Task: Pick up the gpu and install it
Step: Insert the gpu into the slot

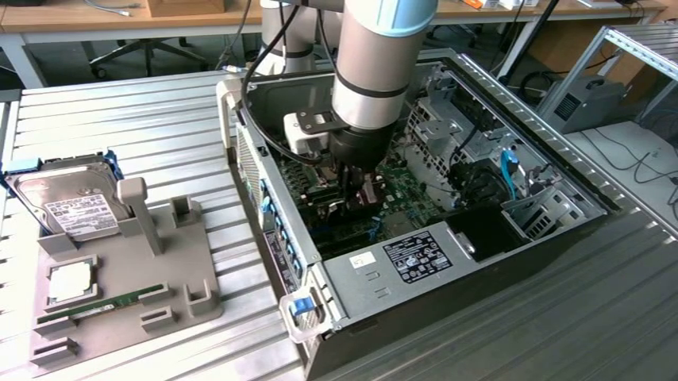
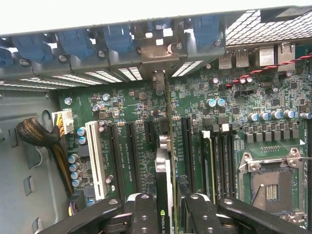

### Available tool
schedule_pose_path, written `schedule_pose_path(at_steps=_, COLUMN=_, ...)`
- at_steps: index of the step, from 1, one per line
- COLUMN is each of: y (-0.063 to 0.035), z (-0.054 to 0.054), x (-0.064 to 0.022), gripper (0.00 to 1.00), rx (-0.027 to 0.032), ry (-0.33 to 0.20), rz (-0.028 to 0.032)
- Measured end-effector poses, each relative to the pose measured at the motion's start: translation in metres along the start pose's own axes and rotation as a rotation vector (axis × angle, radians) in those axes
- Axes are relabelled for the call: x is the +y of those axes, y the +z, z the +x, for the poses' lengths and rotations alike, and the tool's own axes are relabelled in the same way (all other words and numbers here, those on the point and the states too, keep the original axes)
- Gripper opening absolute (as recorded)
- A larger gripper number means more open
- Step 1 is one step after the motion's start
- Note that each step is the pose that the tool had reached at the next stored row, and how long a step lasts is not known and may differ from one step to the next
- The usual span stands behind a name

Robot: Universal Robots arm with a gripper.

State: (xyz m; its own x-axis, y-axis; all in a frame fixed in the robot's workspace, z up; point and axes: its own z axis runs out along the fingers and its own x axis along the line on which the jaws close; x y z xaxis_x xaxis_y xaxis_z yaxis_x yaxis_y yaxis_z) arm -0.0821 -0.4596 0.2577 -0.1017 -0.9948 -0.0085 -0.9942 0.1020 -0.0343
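Far from the claw, at the exterior view's left, a grey holder (image 1: 159, 270) is lying on the ribbed metal table (image 1: 138, 119). It is carrying a silver hard drive (image 1: 69, 202), a square processor chip (image 1: 69, 283) and a narrow memory stick (image 1: 101, 305). Behind the table a wooden desk (image 1: 106, 20) is running along the back of the room, with a chair base (image 1: 138, 51) under it.

Nearer the claw, the open computer case (image 1: 424, 317) is lying on its side on the same table, and the arm (image 1: 376, 63) is reaching down into it. The claw (image 1: 355, 178) is hanging low over the green motherboard (image 2: 131, 102), clenched on the gpu (image 2: 165, 170). In the wrist view the claw (image 2: 170, 209) is pinching the card edge-on from both faces. The card is standing upright between the long black slots, running away from the claw to the case's rear wall, where its metal end is meeting the row of blue clips (image 2: 73, 44). Whether it is seated in a slot I cannot tell. To one side of the claw a white slot (image 2: 96, 158) and a braided cable (image 2: 36, 134) are showing; to the other side, the bare processor socket (image 2: 268, 187).

Past the case, at the exterior view's right, an aluminium frame (image 1: 636, 48) is standing over a grey box (image 1: 588, 99), and loose cables (image 1: 636, 159) are trailing across the surface.
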Motion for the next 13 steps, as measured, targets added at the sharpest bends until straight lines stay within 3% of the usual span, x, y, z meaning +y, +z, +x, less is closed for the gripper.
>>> schedule_pose_path(at_steps=13, y=0.0006, z=0.0, x=0.0004, gripper=0.27, rx=0.0, ry=0.0, rz=0.0)
